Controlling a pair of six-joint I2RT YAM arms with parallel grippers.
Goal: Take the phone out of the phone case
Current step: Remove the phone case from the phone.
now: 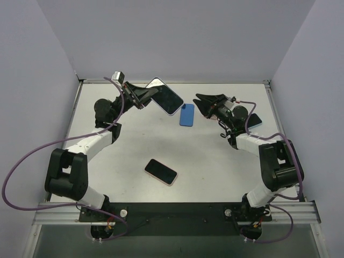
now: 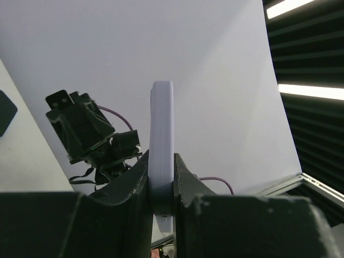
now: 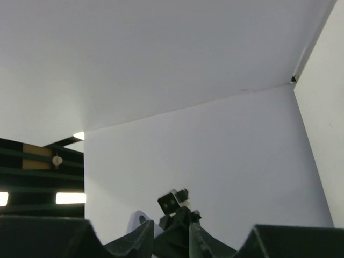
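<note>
On the white table (image 1: 215,161), nearest the arm bases, a phone in a pink case (image 1: 161,171) lies flat with its dark screen up, touched by neither arm. Further back, right of centre, a blue phone-sized slab (image 1: 187,114) lies flat; whether it is a case or a phone lying face down cannot be told. To its right a third phone (image 1: 255,121) with a pale blue rim lies partly hidden under the right arm.

The right gripper (image 1: 198,100) hangs just beside the blue slab and points left. Its jaws are all but closed, with only a narrow gap and nothing between them.

Furthest back, the left gripper (image 2: 161,177) is clamped on the cased phone (image 1: 166,97), which is lifted off the table left of centre and tilted. Its screen is dark and faces up. The case is pale, whitish lavender, with rounded corners, and the phone sits inside it. In the left wrist view it stands edge-on, a slim pale strip pinched between both fingers
</note>
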